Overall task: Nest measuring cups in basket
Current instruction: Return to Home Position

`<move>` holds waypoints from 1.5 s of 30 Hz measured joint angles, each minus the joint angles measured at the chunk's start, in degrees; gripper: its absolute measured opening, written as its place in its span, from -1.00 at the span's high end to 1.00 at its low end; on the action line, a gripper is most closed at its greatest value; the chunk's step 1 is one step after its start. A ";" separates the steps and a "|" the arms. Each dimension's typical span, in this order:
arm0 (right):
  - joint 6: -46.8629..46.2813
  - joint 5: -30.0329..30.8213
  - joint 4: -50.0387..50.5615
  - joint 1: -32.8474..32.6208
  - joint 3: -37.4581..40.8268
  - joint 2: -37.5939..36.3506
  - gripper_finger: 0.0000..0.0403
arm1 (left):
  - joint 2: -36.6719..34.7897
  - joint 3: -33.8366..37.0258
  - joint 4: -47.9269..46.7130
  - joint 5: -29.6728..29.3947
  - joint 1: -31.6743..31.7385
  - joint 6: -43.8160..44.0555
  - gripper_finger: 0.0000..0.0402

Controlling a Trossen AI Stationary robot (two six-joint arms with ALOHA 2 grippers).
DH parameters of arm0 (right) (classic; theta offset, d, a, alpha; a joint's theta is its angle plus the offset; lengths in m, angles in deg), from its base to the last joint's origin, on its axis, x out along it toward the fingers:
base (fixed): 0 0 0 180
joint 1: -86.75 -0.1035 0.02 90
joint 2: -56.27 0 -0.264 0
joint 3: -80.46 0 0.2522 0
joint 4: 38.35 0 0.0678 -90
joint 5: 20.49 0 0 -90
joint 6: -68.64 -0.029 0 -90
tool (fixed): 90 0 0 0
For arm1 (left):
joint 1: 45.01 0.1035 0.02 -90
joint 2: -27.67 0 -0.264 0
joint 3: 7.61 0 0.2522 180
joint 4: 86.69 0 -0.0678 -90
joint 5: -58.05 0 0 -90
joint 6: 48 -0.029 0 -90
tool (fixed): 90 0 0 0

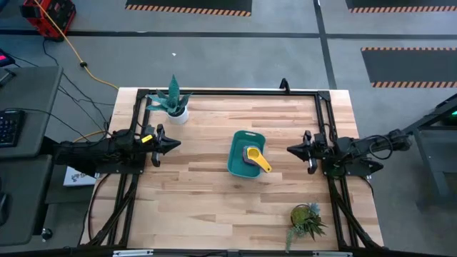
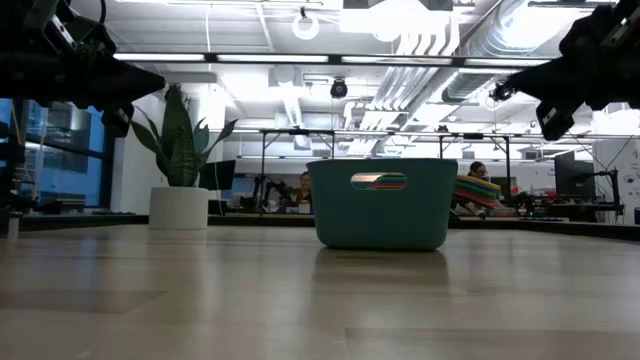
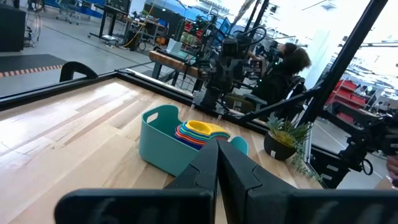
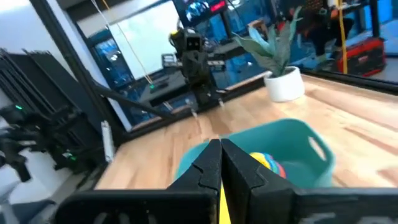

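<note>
Two grippers hang raised over the table [image 1: 214,207], each holding nothing. We see the left gripper [image 1: 171,143] at nine o'clock from the basket [image 1: 234,158], well apart from it, with its fingers pressed together. The right gripper [image 1: 293,150] is at three o'clock, nearer, and its fingers also meet. The basket stands near the table's middle. In it the cups [image 1: 251,153] sit nested in one stack, yellow on top, its handle reaching over the rim toward four o'clock. A plant [image 1: 173,103] stands at eleven o'clock, a second plant [image 1: 307,220] at five.
</note>
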 joint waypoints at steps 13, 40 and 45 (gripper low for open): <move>9.94 -11.38 2.61 7.85 -0.02 -2.63 1.00 | 0.00 0.00 0.16 0.00 0.00 0.02 1.00; 9.09 -17.90 3.83 13.07 -0.02 -2.55 1.00 | 0.00 0.00 0.15 0.00 -0.01 0.02 1.00; 9.09 -17.90 3.83 13.07 -0.02 -2.55 1.00 | 0.00 0.00 0.15 0.00 -0.02 0.02 1.00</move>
